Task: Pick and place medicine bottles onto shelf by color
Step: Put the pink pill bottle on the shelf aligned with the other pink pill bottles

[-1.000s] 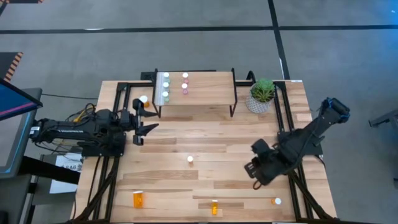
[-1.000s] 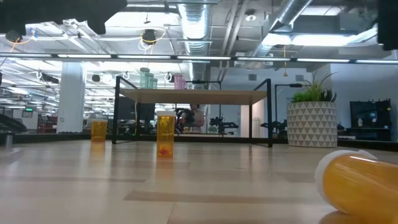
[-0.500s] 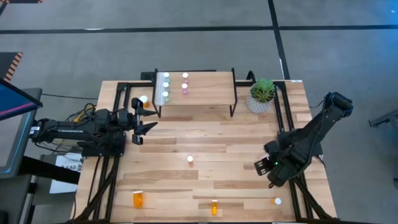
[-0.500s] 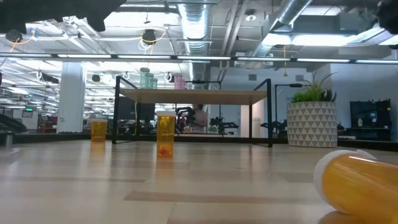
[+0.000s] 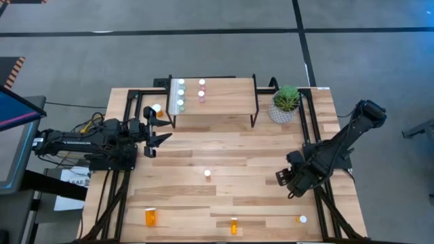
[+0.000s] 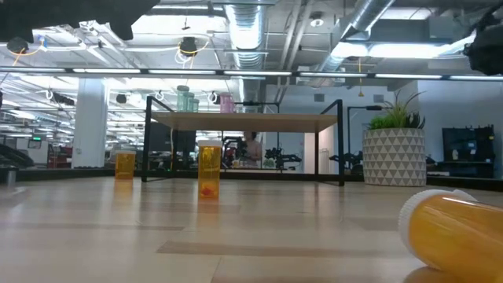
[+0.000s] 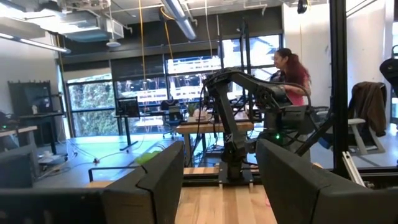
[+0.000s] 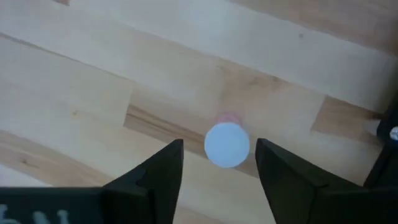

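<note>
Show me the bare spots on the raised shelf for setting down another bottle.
The light wood shelf on black legs is bare from its middle across to the end nearest the potted green plant. The crowded end holds three pale green white-capped bottles in a row, with two pink bottles beside them.

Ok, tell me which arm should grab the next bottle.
Right. The right pincer is open above an upright white-capped pinkish bottle on the wooden tabletop; the left pincer waits open by the shelf.
</note>
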Robot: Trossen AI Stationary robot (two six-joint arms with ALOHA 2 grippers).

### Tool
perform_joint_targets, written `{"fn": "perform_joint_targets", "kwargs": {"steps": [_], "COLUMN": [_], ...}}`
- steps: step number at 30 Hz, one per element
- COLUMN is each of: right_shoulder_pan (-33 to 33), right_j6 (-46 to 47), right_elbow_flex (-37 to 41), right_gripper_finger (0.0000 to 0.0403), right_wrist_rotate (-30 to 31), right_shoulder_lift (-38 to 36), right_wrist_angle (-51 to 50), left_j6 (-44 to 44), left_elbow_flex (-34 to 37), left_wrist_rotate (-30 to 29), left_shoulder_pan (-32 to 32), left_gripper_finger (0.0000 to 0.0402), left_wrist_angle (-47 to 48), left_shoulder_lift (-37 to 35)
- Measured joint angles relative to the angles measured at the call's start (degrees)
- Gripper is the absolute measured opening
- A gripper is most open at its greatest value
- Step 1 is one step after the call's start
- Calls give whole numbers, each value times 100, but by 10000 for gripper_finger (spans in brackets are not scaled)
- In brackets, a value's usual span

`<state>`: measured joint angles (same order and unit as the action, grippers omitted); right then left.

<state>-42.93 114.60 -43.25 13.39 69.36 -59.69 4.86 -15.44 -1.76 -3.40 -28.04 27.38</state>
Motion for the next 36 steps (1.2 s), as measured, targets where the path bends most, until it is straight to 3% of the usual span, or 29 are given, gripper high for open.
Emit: {"fn": "perform_joint_targets", "kwargs": {"steps": [20,31,36], "right_shoulder_pan": [-3,-3,42], "right_j6": [359,346,287], "right_elbow_flex": [504,500,356], "right_gripper_finger": [201,136,126], "right_wrist_rotate": [-5,-5,43], "right_shoulder_lift": [38,33,-37], "right_wrist_angle": [514,531,513], "left_j6": [2,0,-2], "left_elbow_flex": [0,0,0], "left_wrist_rotate": [-12,-17,-17], "left_shoulder_pan": [0,-2,-2], "left_gripper_finger": [190,190,190], "left_wrist_angle": [8,8,8], "left_shoulder_lift": [0,0,0]}}
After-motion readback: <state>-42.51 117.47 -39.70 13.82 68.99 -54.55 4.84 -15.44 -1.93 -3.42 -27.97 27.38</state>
